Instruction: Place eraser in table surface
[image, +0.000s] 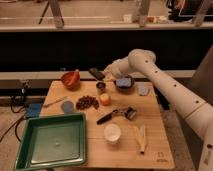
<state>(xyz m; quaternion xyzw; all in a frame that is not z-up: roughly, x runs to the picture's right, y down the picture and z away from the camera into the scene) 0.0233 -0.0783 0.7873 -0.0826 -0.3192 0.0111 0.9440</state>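
Observation:
The eraser, a small flat dark block, sits tilted at the tip of my gripper over the back edge of the table surface. It looks held well above the wood. The white arm reaches in from the right, across the back of the light-brown tabletop. The gripper is shut on the eraser's right end.
Near the gripper are a red-orange bowl, a small dark cup, a dark bowl and a pale grey-blue patch. Further forward lie brown nuts, an orange fruit, a black-handled brush, a white cup and a green tray.

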